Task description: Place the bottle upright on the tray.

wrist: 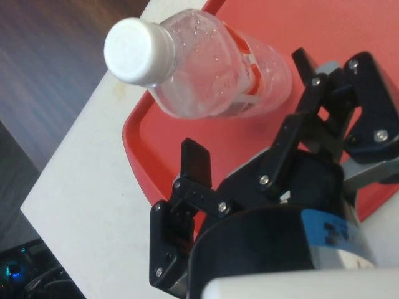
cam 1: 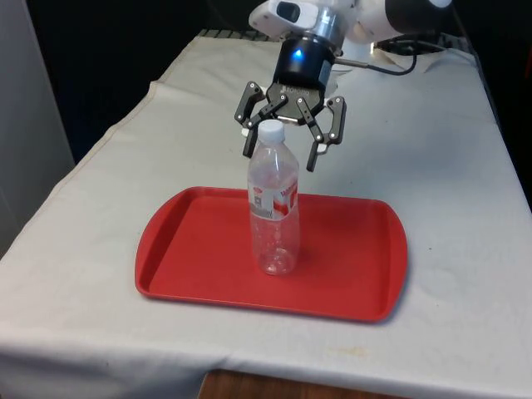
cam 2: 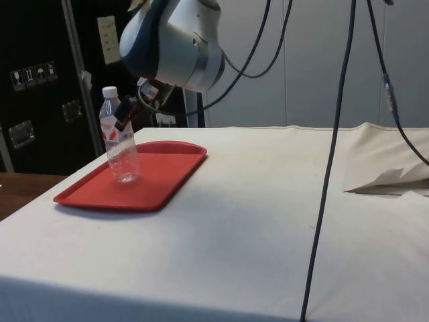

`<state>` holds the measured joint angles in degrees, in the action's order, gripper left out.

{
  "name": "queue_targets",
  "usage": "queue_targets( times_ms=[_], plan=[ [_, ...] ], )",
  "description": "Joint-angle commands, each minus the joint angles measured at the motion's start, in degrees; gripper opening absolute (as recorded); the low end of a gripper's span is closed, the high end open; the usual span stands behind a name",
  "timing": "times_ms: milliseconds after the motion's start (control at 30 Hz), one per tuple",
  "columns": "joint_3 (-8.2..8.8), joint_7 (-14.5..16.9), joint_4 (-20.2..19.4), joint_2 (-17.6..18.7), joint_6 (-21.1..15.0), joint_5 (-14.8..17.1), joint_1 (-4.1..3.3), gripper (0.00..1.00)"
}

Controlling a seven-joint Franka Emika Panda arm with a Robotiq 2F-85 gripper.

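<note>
A clear plastic bottle [cam 1: 273, 212] with a white cap and a red-and-white label stands upright on the red tray [cam 1: 191, 249], nothing holding it. My gripper [cam 1: 280, 160] hangs open just behind the bottle's neck, at about cap height. In the side view the bottle [cam 2: 119, 144] stands near the tray's [cam 2: 144, 188] middle, with the gripper [cam 2: 126, 109] close by its shoulder. In the wrist view the bottle [wrist: 206, 75] lies beyond the spread fingertips [wrist: 196, 159], apart from them, over the tray [wrist: 349, 25].
The tray sits close to the table's front edge [cam 1: 249, 366]. White cloth [cam 1: 449, 166] lies bare on both sides of it. In the side view black cables [cam 2: 332, 154] hang down over the table, and a cloth fold [cam 2: 389, 180] rises at the right.
</note>
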<state>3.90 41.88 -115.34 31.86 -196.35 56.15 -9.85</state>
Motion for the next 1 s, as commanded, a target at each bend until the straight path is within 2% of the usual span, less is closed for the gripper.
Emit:
queue_targets(
  times_ms=[0, 467, 533, 567, 800, 867, 900, 967],
  plan=[
    [-0.11, 0.57, -0.63, -0.63, 0.06, -0.34, 0.00, 1.00],
    [0.23, 6.53, -3.09, -3.38, 0.29, -0.17, -0.52, 1.00],
    [-0.06, 6.82, -2.52, -3.15, 0.11, -0.06, -0.29, 1.00],
    [0.29, 7.85, -3.27, -3.72, 0.40, -0.11, -0.57, 1.00],
    [0.34, 11.06, -3.90, -4.64, 0.52, -0.11, -0.74, 1.00],
    [-0.06, 11.00, -3.32, -4.41, 0.29, -0.06, -0.46, 1.00],
    [0.29, 11.92, -4.07, -4.87, 0.46, -0.17, -0.74, 1.00],
    [0.29, 12.78, -4.24, -5.10, 0.40, -0.17, -0.74, 1.00]
  ],
)
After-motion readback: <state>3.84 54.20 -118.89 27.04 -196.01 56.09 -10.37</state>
